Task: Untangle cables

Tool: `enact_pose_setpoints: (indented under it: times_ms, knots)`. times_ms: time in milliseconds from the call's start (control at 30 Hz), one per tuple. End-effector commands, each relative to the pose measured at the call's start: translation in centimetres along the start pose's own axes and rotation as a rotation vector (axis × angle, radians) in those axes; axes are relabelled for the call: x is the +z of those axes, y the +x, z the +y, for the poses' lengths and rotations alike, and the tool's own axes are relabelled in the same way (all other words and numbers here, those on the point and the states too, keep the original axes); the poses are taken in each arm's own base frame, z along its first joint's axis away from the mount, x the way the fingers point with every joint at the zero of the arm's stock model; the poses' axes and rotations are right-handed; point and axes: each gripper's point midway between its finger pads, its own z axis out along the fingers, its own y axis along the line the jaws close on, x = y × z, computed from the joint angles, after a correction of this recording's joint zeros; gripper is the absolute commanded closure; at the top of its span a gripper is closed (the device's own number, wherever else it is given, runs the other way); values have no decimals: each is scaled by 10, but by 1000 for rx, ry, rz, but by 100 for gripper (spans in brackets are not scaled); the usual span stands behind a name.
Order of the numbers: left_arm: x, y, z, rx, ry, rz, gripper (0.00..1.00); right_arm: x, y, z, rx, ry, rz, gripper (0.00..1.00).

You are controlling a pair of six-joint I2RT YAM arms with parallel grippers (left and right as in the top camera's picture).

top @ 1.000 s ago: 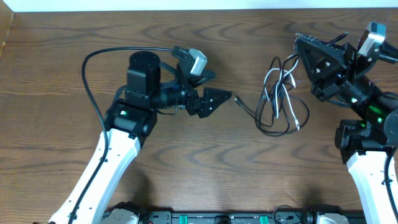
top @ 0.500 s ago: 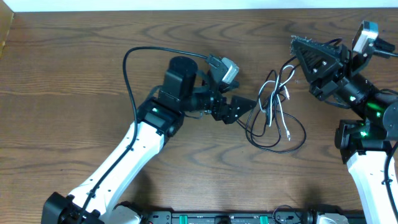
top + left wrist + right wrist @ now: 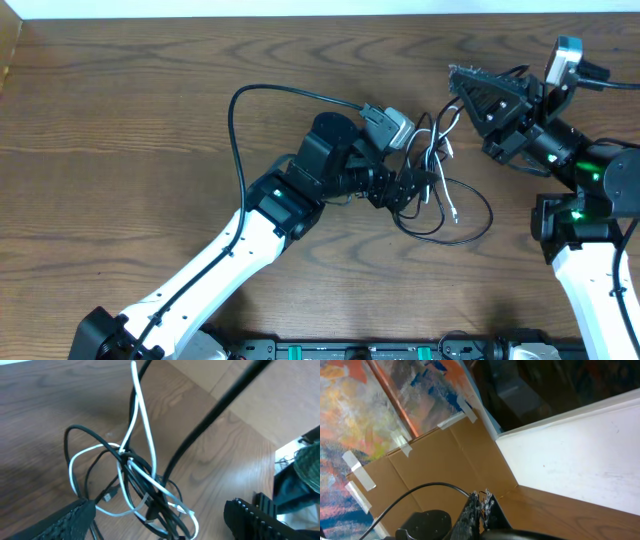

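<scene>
Down at the left, your left pincer (image 3: 412, 188) stands wide open and grips nothing; in its wrist view one finger (image 3: 70, 520) sits at each lower corner. Between those fingers and just ahead of them lie the cables (image 3: 132, 472), a knot of black cords with one white one. Their loops spread on the table (image 3: 120, 100) to both sides of the pincer's tip. A thicker arm cable (image 3: 235, 110) arcs behind the pincer. From the knot a white strand and a black one rise steeply, away from the left pincer and toward your right pincer (image 3: 458, 75). That one is closed tight, up and to the right of the tangle. Thin strands show at its tips (image 3: 481, 504), so it appears to pinch the cables' upper end.
</scene>
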Motion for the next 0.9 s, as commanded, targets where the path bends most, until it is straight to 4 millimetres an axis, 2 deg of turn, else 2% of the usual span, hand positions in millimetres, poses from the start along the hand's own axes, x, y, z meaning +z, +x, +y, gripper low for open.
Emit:
enact_pose_setpoints:
  times_ms: [0, 100, 167, 267, 467, 700, 800, 867]
  knots:
    - [4, 8, 29, -22, -147, 19, 14, 5, -4, 14, -41, -33, -4, 99]
    - [14, 22, 40, -42, -174, 62, 14, 5, -4, 14, -40, -33, -4, 99]
    - [23, 32, 41, -55, -147, 93, 14, 5, -4, 14, -40, -33, -4, 99]
    - [27, 35, 40, -57, -129, 102, 14, 5, -4, 14, -41, -34, -4, 99]
    - [20, 37, 71, -53, -309, 95, 14, 5, -4, 14, -40, -34, -4, 99]
    - [18, 34, 71, -52, -312, 89, 14, 5, -5, 13, -56, -29, -6, 99]
    - [10, 27, 78, -60, -329, 66, 14, 2, -2, 6, -36, -9, 10, 99]
    - [2, 22, 86, -69, -348, 49, 14, -2, 7, -5, 2, 21, 56, 99]
